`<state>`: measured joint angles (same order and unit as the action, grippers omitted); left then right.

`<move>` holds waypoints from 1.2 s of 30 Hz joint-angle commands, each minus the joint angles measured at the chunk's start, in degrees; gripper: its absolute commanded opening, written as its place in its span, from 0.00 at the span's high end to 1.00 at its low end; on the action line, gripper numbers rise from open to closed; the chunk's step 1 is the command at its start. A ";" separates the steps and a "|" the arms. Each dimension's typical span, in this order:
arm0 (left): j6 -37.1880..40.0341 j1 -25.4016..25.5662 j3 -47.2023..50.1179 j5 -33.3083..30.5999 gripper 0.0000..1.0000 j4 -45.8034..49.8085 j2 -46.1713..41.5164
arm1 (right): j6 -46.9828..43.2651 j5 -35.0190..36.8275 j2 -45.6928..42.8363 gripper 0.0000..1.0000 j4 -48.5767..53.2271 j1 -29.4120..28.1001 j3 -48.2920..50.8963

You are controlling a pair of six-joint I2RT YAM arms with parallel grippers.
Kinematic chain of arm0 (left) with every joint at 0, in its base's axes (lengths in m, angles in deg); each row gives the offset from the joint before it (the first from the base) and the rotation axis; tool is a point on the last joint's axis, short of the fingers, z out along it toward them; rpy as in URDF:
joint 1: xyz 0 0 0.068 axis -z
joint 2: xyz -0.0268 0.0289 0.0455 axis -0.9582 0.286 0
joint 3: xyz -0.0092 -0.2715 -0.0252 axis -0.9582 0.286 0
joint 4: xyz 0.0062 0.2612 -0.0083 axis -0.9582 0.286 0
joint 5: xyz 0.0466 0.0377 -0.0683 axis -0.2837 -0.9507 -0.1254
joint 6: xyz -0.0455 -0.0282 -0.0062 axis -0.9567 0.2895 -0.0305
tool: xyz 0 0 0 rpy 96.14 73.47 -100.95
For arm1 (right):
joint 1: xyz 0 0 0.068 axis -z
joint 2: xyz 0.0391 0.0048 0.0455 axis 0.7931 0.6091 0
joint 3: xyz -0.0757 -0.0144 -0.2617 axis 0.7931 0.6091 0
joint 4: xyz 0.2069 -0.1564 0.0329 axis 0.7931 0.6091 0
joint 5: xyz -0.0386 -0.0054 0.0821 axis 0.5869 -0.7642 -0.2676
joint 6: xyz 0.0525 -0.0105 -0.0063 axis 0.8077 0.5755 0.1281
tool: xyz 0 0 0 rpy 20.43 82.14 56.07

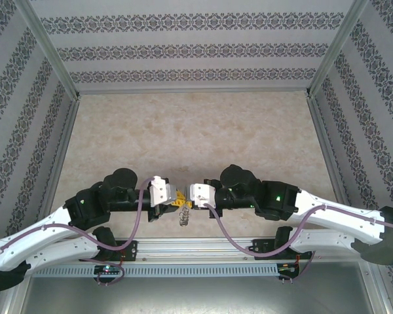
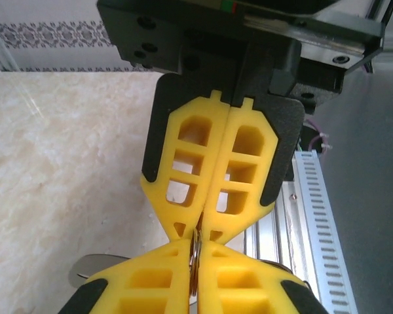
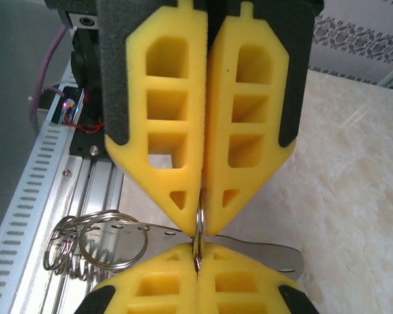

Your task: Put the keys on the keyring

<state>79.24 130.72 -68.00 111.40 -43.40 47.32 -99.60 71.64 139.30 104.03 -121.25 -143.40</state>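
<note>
From above, my two arms meet nose to nose at the near edge of the table point(image 1: 196, 131); my left gripper point(image 1: 176, 203) and my right gripper point(image 1: 189, 199) have their yellow tips almost touching; a small silvery bunch, the keyring point(image 1: 184, 216), hangs just below the meeting point, over the table's front edge.

From my left wrist, my own fingers point(image 2: 150, 288) sit at the bottom, pressed together; the right gripper point(image 2: 200, 226) comes down from the top, its fingers likewise closed; the keyring point(image 2: 195, 252) runs edge-on as a thin metal line through both pairs of tips, pinched by each; a dull metal piece point(image 2: 92, 268) pokes out to the lower left.

From my right wrist, my own fingers point(image 3: 150, 288) are at the bottom, squeezed shut on the keyring point(image 3: 198, 226); the left gripper point(image 3: 202, 216) clamps the same thin edge from above; behind the tips lies a flat metal strip point(image 3: 262, 252) with a row of holes; a cluster of small rings point(image 3: 92, 245) hangs at its left end, above the slotted rail point(image 3: 33, 196).
</note>
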 commanded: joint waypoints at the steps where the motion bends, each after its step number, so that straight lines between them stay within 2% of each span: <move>1: 1.77 0.66 -1.73 -1.96 0.93 4.73 0.52 | -1.71 0.07 -0.47 1.00 0.79 -0.08 -2.47; 3: 1.97 0.67 -1.36 -1.71 1.00 4.18 0.52 | -1.76 -0.43 -0.60 1.00 0.79 -0.13 -2.54; 9: 0.75 0.71 1.65 0.59 1.00 -3.78 -2.24 | -0.88 -0.18 -1.55 1.00 -0.19 -0.12 -1.26; 10: -0.15 0.64 2.95 1.52 1.00 -7.18 -3.48 | -0.63 -0.07 -1.96 0.99 -0.80 -0.16 -0.74; 13: -3.32 0.67 7.45 4.83 1.00 -19.39 -6.55 | 0.08 -0.41 -2.85 0.84 -2.43 -0.13 0.44; 14: -3.96 0.67 8.11 5.35 1.00 -21.86 -6.92 | 0.17 -0.56 -3.05 0.82 -2.62 -0.13 0.53; 19: -6.18 0.67 10.44 7.46 1.00 -30.05 -6.31 | 0.10 -1.75 -3.66 0.81 -3.32 -0.09 0.62; 25: -11.37 0.67 15.89 8.65 1.00 -42.70 -4.16 | 0.35 -2.44 -4.37 0.86 -4.93 -0.09 1.57; 31: -12.36 0.67 16.82 8.80 1.00 -44.23 -5.08 | 0.06 0.36 -5.44 1.00 -3.90 -0.02 1.99; 32: -12.68 0.67 16.82 8.95 1.00 -43.61 -5.30 | -0.16 0.88 -5.54 1.00 -3.56 -0.11 1.94; 36: -9.82 0.67 12.28 6.63 1.00 -28.40 -5.94 | -0.78 3.24 -5.29 1.00 -0.66 0.01 0.64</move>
<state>69.16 130.77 -51.89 117.78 -77.17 42.75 -99.58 71.20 133.99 103.33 -121.27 -141.81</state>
